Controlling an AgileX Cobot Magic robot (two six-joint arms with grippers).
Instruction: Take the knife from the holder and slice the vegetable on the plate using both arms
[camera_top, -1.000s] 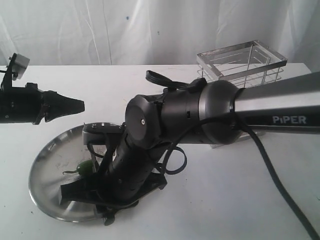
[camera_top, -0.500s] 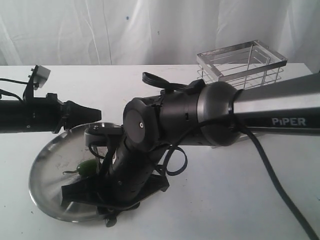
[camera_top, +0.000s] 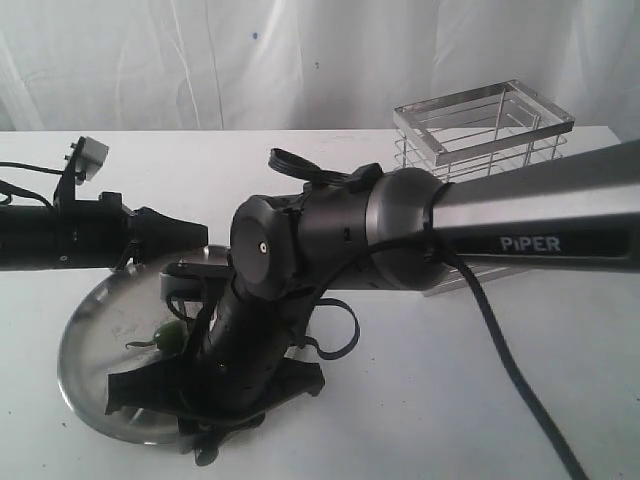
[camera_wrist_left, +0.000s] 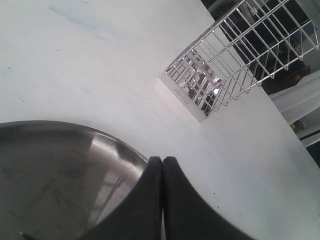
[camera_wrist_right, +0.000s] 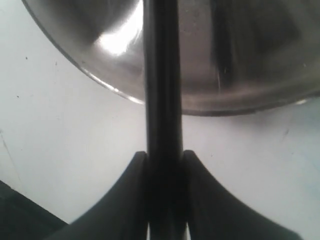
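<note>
Outside view: chilli (camera_top: 170, 335) on the plate (camera_top: 88, 322), holder (camera_top: 485, 125) well behind. Left wrist: my left gripper (camera_wrist_left: 162, 167) is pinched shut, empty, at the rim. Right wrist: right gripper (camera_wrist_right: 165, 156) clamps the knife (camera_wrist_right: 162, 75) over the plate. Slicing stage, I reckon; next, the left steadies the chilli.

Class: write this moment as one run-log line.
left gripper shut, empty | right gripper shut on knife | vegetable on plate

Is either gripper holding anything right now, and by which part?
The right gripper clamps the knife between its fingers, apparently at the handle end, with the rest reaching over the plate. The left gripper is shut and empty.
</note>
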